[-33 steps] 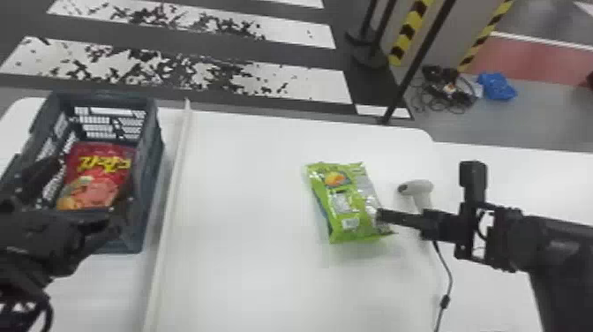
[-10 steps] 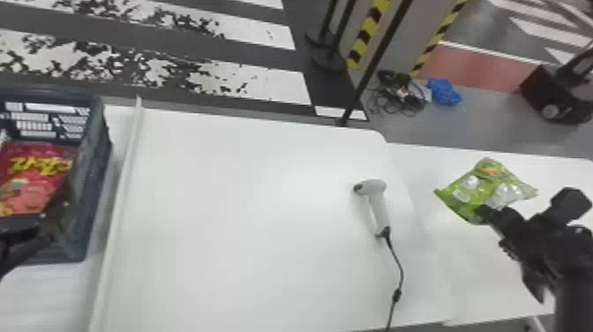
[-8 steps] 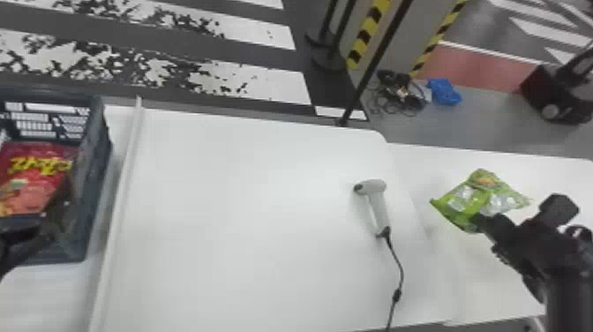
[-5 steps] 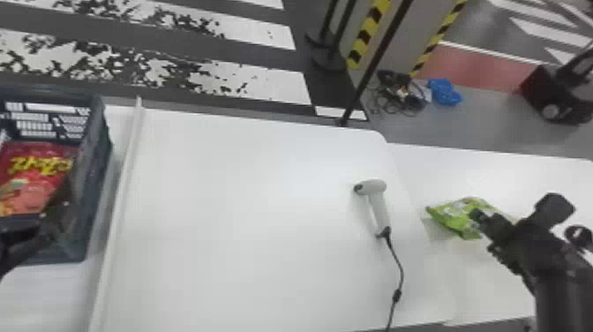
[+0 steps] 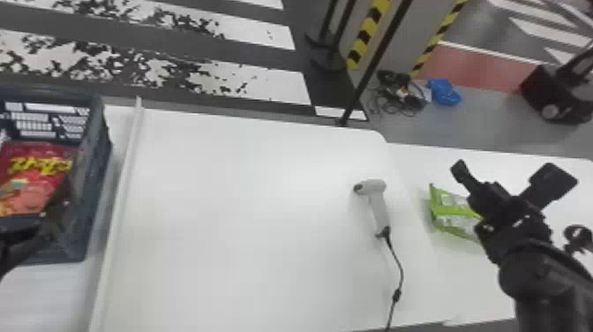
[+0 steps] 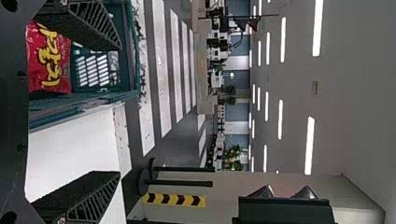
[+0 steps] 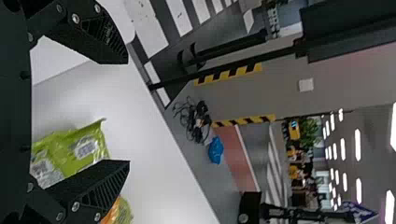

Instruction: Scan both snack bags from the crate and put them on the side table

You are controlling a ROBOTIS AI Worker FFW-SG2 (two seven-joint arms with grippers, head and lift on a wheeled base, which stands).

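Observation:
In the head view my right gripper [image 5: 507, 177] stands open above the green snack bag [image 5: 451, 213], which lies on the side table [image 5: 472, 282]. The right wrist view shows the open gripper [image 7: 127, 112] with the green bag [image 7: 77, 149] beneath its spread fingers. My left gripper [image 5: 20, 240] is at the head view's left edge, by the crate [image 5: 99, 176]; the red snack bag [image 5: 33, 185] lies inside. In the left wrist view that gripper [image 6: 119, 111] is open and empty, the red bag [image 6: 49, 60] beyond one finger.
A handheld scanner [image 5: 377, 203] rests near the main table's [image 5: 247, 212] right side, its cable running toward the front edge. A raised white strip [image 5: 121, 198] separates the crate from the table's middle. Dark posts [image 5: 375, 62] stand behind the tables.
The head view has turned right. My right gripper carried the green bag from the main table past the scanner to the side table, lowered it and let go. The left gripper stays by the crate.

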